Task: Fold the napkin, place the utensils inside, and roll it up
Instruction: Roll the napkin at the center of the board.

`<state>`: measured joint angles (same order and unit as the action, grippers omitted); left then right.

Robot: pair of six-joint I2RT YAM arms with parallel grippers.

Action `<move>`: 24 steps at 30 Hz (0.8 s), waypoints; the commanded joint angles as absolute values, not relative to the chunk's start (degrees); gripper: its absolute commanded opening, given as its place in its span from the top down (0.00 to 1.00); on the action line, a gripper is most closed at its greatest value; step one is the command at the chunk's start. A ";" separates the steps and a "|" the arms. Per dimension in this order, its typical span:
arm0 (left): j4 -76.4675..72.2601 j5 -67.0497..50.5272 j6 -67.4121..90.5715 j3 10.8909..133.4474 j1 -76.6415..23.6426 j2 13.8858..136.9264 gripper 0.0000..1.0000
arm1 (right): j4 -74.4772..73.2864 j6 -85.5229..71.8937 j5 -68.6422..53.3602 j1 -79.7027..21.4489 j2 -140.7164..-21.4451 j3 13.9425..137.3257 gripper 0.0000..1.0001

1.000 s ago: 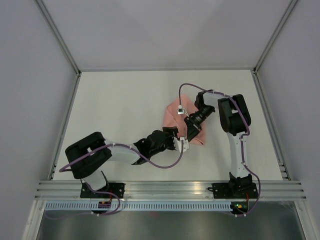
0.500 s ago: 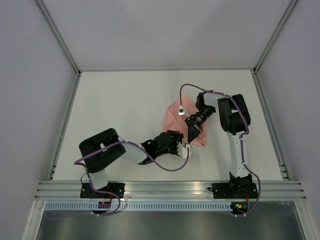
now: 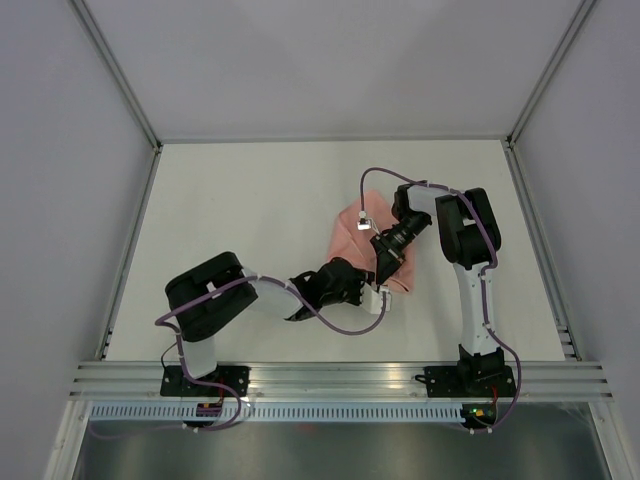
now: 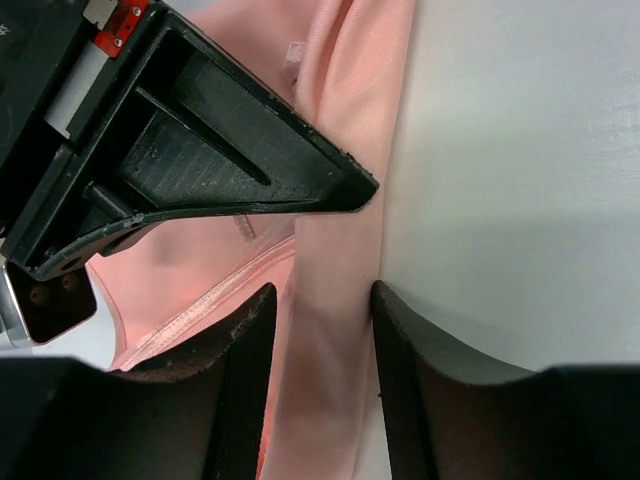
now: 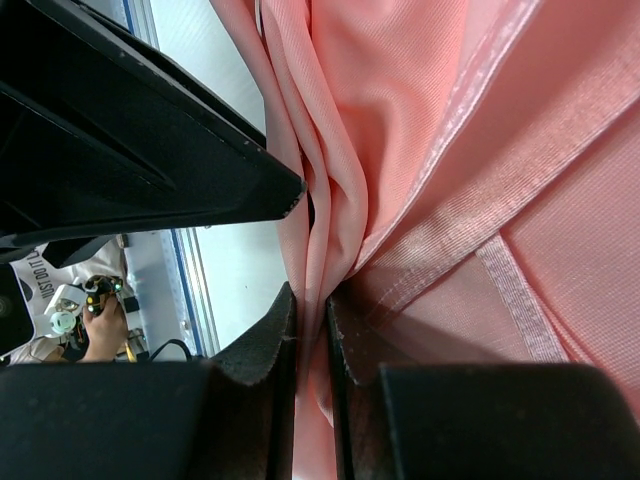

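Observation:
The salmon-pink napkin (image 3: 350,236) lies bunched on the table's middle right. My right gripper (image 3: 384,266) is shut on a gathered fold of it, and the pinched pleats show in the right wrist view (image 5: 450,150) between my fingers (image 5: 310,300). My left gripper (image 3: 378,298) is at the napkin's near edge, just below the right one. In the left wrist view its open jaws (image 4: 325,295) straddle a narrow folded strip of napkin (image 4: 365,80) without squeezing it. No fork is in sight.
The right gripper's black finger (image 4: 200,150) crosses just above my left fingers, very close. The left gripper's body (image 5: 120,150) fills the upper left of the right wrist view. White tabletop (image 3: 250,200) lies to the left, walled by panels and a metal rail.
The left arm has swung right and its gripper came down to the napkin's near edge beside the right gripper. The right gripper kept its hold and barely moved.

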<state>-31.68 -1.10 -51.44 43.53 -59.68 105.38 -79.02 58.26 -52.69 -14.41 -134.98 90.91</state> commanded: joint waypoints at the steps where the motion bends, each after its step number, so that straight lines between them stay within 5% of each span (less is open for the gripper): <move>1: -26.55 -4.66 -53.44 46.14 -59.33 106.43 0.52 | -69.52 61.87 -43.68 -13.80 -138.34 91.58 1.00; 8: -18.03 -6.59 -51.68 50.27 -58.80 107.49 0.63 | -70.05 62.14 -44.03 -13.71 -138.52 91.85 1.00; 17: -10.65 -7.56 -49.84 53.26 -58.80 108.10 0.92 | -70.31 62.49 -44.12 -13.62 -138.60 91.85 1.00; 24: -2.56 -10.63 -45.80 58.00 -58.45 108.81 0.98 | -70.05 62.40 -44.30 -13.54 -138.08 91.50 0.99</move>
